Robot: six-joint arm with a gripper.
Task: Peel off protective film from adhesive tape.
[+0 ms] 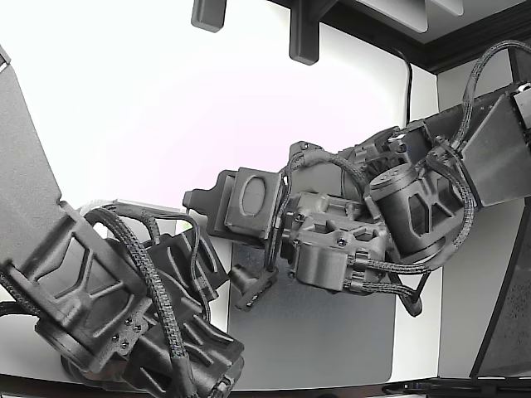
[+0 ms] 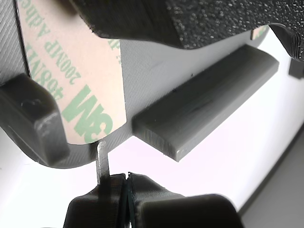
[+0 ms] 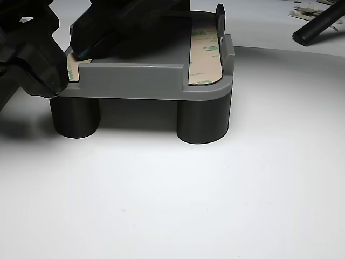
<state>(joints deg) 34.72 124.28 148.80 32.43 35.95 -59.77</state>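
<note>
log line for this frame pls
phase: peel start | gripper: shut on film tab | 3M liner strip: still on gray part | second strip: unpeeled

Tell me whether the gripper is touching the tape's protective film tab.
Touching. The wrist view shows the gripper closed on the thin tab hanging from the 3M film.

Fixture: grey plastic block on round legs [image 3: 135, 81] stands on the white table [image 3: 188, 189].
Right strip: tan paper-backed tape strip [image 3: 205, 59] lies on the fixture's right side in the other view.
Left strip: second tape strip [image 3: 73, 67] at the fixture's left edge, partly under the black gripper [image 3: 48, 70].
Far right: dark rod [image 3: 318, 24] lies on the table behind the fixture.
</note>
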